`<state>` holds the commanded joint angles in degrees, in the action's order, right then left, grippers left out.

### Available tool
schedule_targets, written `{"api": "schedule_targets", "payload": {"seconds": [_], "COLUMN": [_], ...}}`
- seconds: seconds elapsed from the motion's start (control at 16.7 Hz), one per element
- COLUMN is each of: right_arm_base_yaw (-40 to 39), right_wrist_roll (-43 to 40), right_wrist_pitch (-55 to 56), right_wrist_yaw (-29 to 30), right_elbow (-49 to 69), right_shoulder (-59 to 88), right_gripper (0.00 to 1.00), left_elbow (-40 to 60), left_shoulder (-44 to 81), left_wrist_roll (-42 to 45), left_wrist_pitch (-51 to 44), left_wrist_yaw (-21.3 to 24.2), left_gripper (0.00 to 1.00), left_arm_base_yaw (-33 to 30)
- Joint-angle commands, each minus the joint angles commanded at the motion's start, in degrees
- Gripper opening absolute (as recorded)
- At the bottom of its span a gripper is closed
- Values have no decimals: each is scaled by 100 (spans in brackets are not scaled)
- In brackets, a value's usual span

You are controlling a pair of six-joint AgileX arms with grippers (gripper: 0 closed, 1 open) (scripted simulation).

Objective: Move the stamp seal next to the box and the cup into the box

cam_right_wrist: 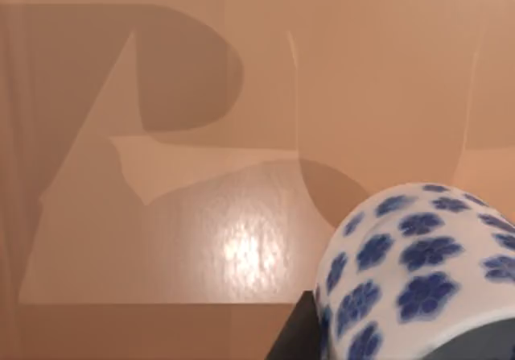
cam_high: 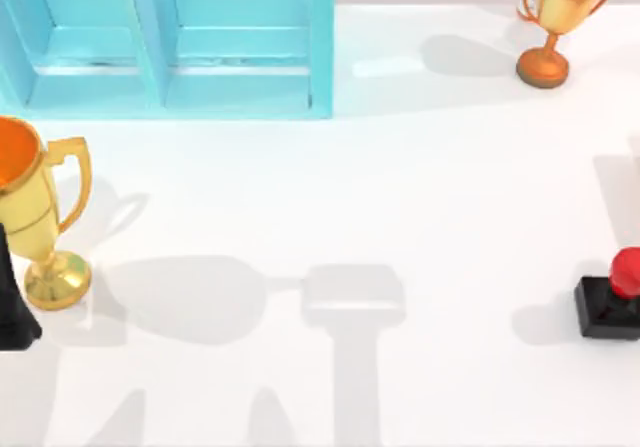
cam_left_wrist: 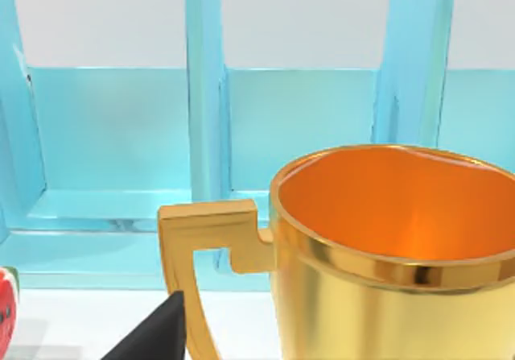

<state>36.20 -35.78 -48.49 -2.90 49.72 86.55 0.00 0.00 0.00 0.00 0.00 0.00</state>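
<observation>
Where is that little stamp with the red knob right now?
The stamp seal sits at the top view's right edge, towards the near side of the table, far from the blue box and well below the orange trophy.

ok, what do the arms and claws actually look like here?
Little is visible. The left claw is matte black, a tapered wedge with no markings or cables showing. The right claw appears as a plain dark angular edge.
</observation>
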Motion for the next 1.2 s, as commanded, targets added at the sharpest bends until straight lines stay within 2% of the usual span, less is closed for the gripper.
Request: {"api": "schedule_targets", "payload": {"seconds": [0.06, 0.84, 1.2], "right_arm_base_yaw": [0, 0, 0], "right_wrist_roll": [0, 0, 0], "right_wrist_pitch": [0, 0, 0], "right_wrist_yaw": [0, 0, 0], "right_elbow": [0, 0, 0], "right_shoulder": [0, 0, 0], "right_gripper": [0, 98, 100], "left_elbow": [0, 0, 0], "left_shoulder": [0, 0, 0], "left_wrist_roll": [0, 0, 0], "left_wrist_pitch": [0, 0, 0], "left_wrist_yaw": [0, 0, 0], "left_gripper": [100, 100, 100], "left_arm_base_yaw": [0, 0, 0]}}
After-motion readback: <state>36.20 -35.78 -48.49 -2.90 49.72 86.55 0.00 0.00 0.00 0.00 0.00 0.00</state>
